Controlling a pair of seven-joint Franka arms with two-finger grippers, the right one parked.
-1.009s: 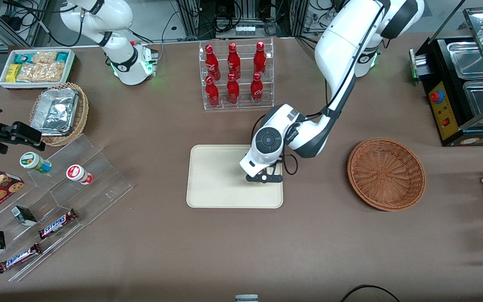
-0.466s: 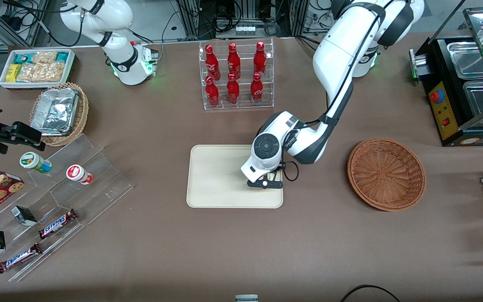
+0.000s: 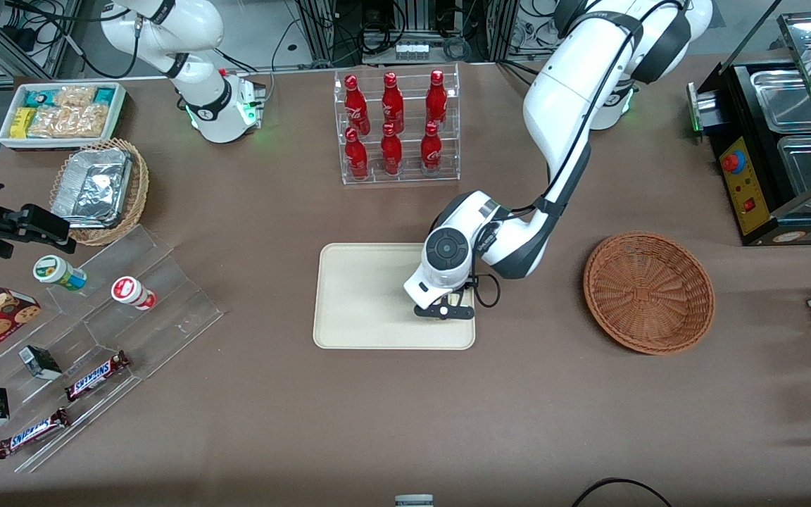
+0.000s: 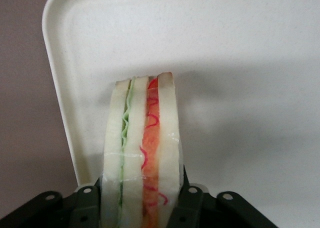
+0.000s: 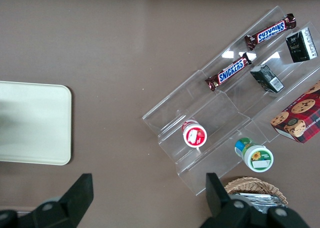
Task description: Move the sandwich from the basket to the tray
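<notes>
Sandwich (image 4: 142,153) is being released between the opening gripper (image 3: 445,308) fingers, standing on edge on the tray (image 3: 363,296), near the tray end closest to the basket (image 3: 648,292), which looks empty. Step in hand: placement. Next: finish opening, then lift straight up so the wedge doesn't drag.

A brown tabletop (image 5: 125,43) fills the frame. At the left edge lies one rounded end of the cream tray (image 5: 35,123), bare. To the right a clear acrylic stepped stand (image 5: 220,113) runs diagonally toward the upper right, carrying two Snickers bars (image 5: 228,73), two small dark boxes (image 5: 266,78), a red-lidded cup (image 5: 194,136), a green-lidded cup (image 5: 256,156) and a cookie box (image 5: 300,115) at the right edge. A wicker basket with foil trays (image 5: 255,190) peeks in at the bottom.
</notes>
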